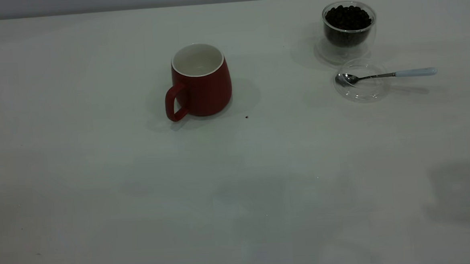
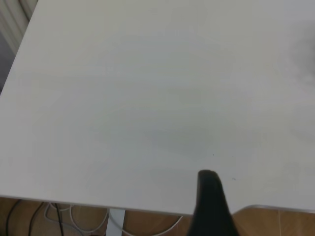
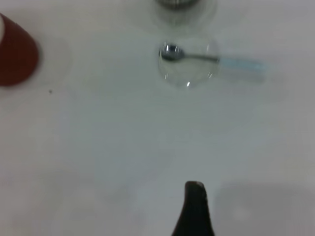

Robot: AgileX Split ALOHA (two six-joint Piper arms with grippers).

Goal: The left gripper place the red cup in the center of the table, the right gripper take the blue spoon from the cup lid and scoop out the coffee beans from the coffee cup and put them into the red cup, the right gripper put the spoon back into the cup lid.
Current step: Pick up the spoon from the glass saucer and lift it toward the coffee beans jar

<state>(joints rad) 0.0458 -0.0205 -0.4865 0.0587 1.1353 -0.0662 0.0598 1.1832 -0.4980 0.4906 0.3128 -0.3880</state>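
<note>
Nearest the camera, a long bare stretch of worktop [image 1: 238, 196] is lying unused, and neither arm is showing in the outside view. Only one dark finger [image 2: 211, 206] of the left hand is reaching into its own wrist view, over blank worktop near an edge, so I cannot tell whether that hand is wide or narrow. One dark finger [image 3: 193, 211] of the right hand is likewise poking into its wrist view, well short of the spoon, and again I cannot tell its opening.

Further back, the red cup [image 1: 198, 82] is standing upright near the middle, handle turned to the left, its white inside looking empty. By my reading the cup is already placed, so the step in hand is the right hand going for the spoon [image 1: 385, 75].

The spoon's bowl is resting inside the clear lid [image 1: 361, 81], while its pale blue handle [image 1: 416, 72] is sticking out past the rim over the worktop. That overhanging handle is the part to grip, coming down from above with the fingers across it, gently enough not to tip or drag the light lid.

Just behind the lid, almost touching it, the glass cup [image 1: 349, 31] is sitting filled nearly to the brim with coffee beans [image 1: 348, 18]. One dark speck [image 1: 246, 117] is lying beside the red cup.
</note>
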